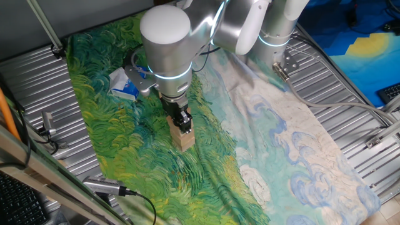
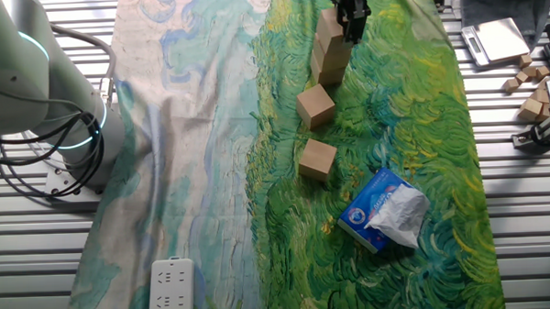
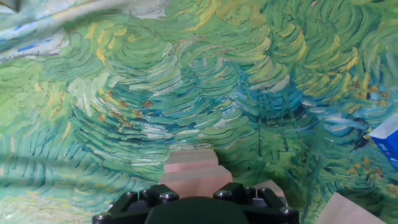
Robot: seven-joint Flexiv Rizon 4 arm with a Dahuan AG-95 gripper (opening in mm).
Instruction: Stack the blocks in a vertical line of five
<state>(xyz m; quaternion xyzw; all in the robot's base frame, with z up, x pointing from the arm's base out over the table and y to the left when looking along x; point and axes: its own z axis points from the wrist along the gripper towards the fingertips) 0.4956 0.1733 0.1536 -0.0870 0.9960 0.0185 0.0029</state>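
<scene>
so the pincer (image 1: 182, 122) is down over the stack of blocks (image 2: 329, 50), sitting right at the top block (image 1: 185, 129). from the one fixed view the dark fingers look like they sit against the sides of that top block, but honestly i can't tell whether it's clamped on it or just resting around it. the hand view only shows the black pincer body at the bottom edge with the stepped tan tops of the stack (image 3: 191, 169) poking out in front.

the stack stands on the green swirly painted cloth (image 2: 412, 150) that covers the tabletop (image 1: 350, 87). in the other fixed view it looks like 3 blocks high and a bit staggered, though the top is partly hidden by the pincer.

2 more blocks sit loose on the cloth: 1 block (image 2: 315, 105) just beside the foot of the stack and another block (image 2: 317, 159) a little further along, the 2 apart from each other. a blue-and-white soft packet (image 2: 383, 209) lies near that second one, and a white power strip (image 2: 171, 289) sits at the cloth's pale end.
</scene>
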